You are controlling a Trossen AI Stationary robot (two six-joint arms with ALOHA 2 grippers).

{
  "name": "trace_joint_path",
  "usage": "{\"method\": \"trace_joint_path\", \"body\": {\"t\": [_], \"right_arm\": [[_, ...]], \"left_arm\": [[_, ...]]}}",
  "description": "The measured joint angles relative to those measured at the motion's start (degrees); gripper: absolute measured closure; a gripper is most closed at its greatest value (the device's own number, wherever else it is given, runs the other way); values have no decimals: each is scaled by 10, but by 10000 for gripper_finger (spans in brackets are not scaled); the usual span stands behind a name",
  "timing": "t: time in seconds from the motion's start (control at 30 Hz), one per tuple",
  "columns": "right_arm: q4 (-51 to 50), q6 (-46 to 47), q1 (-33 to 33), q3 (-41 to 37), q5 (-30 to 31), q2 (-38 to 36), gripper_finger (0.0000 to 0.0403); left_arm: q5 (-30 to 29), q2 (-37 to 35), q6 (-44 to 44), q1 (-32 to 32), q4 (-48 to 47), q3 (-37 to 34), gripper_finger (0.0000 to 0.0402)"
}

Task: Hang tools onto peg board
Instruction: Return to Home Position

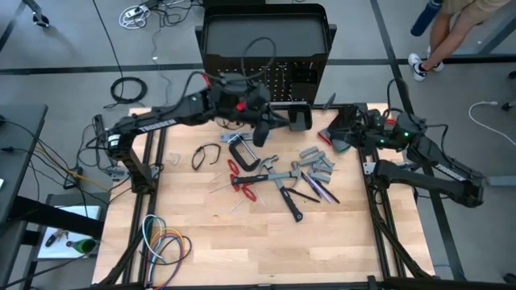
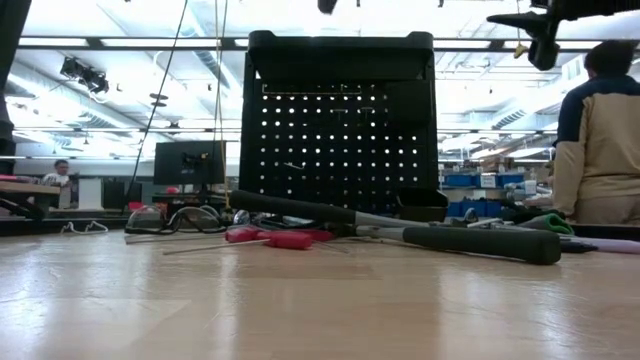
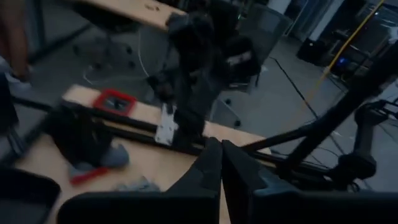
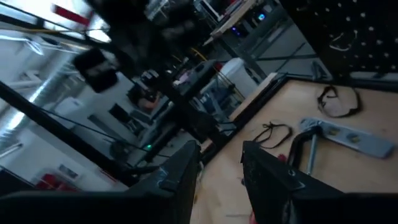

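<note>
Nearest you, the hammers (image 1: 284, 187) lie mid-bench (image 1: 201, 250), one black handle slanting toward the front right. The red-handled screwdrivers (image 1: 242, 180) are just to their left. Behind those the clamp (image 1: 242, 151) lies flat on the wood. Farther on, your left gripper (image 3: 221, 148) hangs over the bench's far edge, fingers pressed together on nothing, so the clamp lies to its near left. Your right gripper (image 4: 221, 155), slightly spread and empty, sits by the right edge and looks the farther of the two from the clamp. Farthest stands the peg board (image 1: 278, 76), just beyond the left gripper.
</note>
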Motion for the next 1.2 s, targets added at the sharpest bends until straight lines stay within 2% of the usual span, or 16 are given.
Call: {"method": "trace_joint_path", "body": {"t": [0.17,0.43,0.67,0.77,0.9,1.07,1.2], "right_arm": [[-1,23,0,-16,-2,-53,270],[-90,35,0,-17,28,-126,280],[-135,55,0,-17,47,-155,289],[-143,2,0,-17,53,-155,289],[-165,-93,0,-17,25,-155,286],[-191,-232,0,-17,16,-154,288],[-185,-262,0,-17,16,-154,287]], "left_arm": [[15,-32,-35,0,65,-104,399],[15,-155,-131,15,307,-336,400],[-5,-249,-218,27,452,-545,400],[-15,-276,-239,27,499,-614,400],[-26,-308,-248,27,530,-690,400],[-78,-329,-288,27,558,-761,400],[-102,-333,-295,27,605,-815,401]]}}
